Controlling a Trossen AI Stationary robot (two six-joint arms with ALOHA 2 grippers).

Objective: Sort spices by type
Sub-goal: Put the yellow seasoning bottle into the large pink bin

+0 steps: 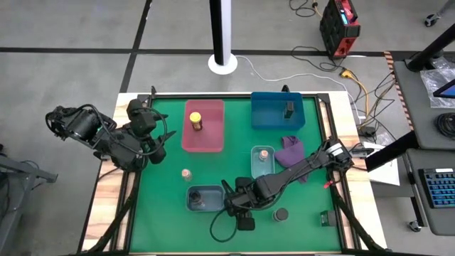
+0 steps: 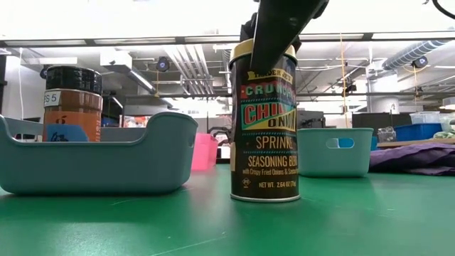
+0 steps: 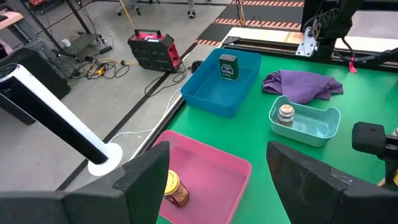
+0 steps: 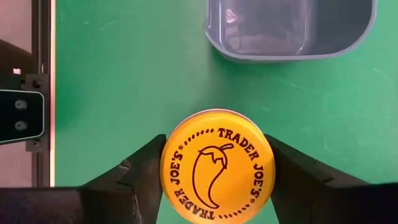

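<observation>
Risk: my right jaws [image 4: 214, 171] pinch the yellow-lidded jar [image 4: 216, 167] only at the lid rim, so it could tip or slip if I lift fast. The jar stands on the green surface [image 1: 170, 213], at about 4 o'clock of the grey tray [image 1: 193, 190]. Right arm reaches down steeply over it. Left jaws [image 3: 217, 180] hang spread, empty, near the pink tray [image 3: 217, 171].

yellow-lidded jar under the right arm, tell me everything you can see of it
The yellow-lidded jar is a tall round container standing upright on the green table, beside the grey tray. Its dark label carries colourful seasoning lettering; the flat yellow lid bears a chili-pepper drawing. The right end effector is above it, one dark finger on either side of the lid, at its rim.
</observation>
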